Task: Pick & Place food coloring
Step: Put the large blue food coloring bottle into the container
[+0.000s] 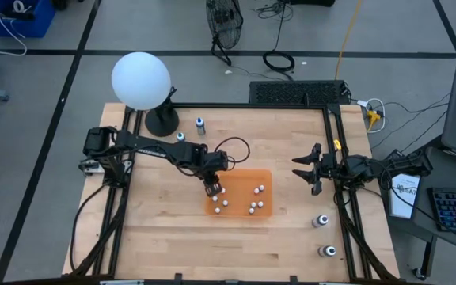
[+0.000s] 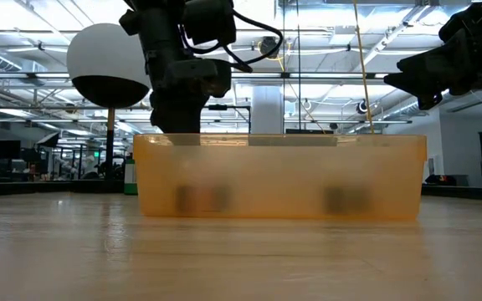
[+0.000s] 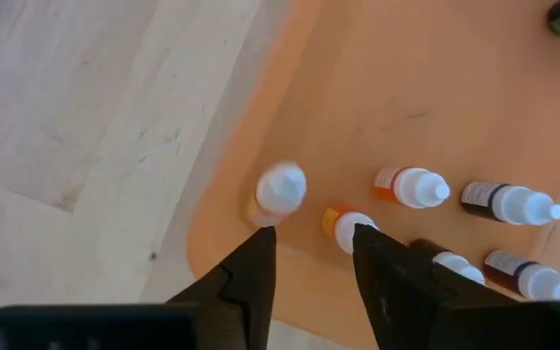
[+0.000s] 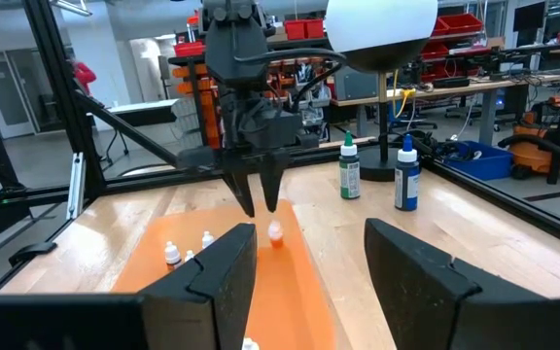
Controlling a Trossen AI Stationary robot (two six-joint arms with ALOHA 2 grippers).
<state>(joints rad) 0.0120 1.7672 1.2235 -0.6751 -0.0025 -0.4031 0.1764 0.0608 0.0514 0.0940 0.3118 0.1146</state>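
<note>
A: Left gripper (image 1: 212, 188)?

B: Over the left end of the orange tray (image 1: 266, 210), pointing down. Fingers (image 3: 251, 282) parted, nothing between them. In its wrist view one upright white-capped food coloring bottle (image 3: 280, 189) stands just past the fingertips, by the tray's rim; a second bottle (image 3: 346, 228) stands close to the other finger.

A: Touching either?

B: Can't tell. Looks apart.

A: Other bottles in the tray?

B: A loose scatter (image 1: 256, 199) toward the middle and right, white caps, all standing upright. The left wrist view shows three or four more standing upright near the gripper.

A: Outside the tray?

B: Two on the wooden table (image 1: 172, 245) near the black base of the white globe (image 1: 140, 80): one darker (image 1: 200, 125), one teal-ish (image 1: 180, 136). The right wrist view shows them upright, green (image 4: 349, 168) and blue (image 4: 406, 174). Two more (image 1: 321, 221) and (image 1: 328, 252) stand at the table's right edge.

A: Right gripper (image 1: 305, 169)?

B: At the right side of the table, beyond the tray's right end, up off the surface. Jaws partly open, empty.

A: Low view?

B: Translucent tray wall (image 2: 279, 177), dark blurs behind it, left arm above.
</note>
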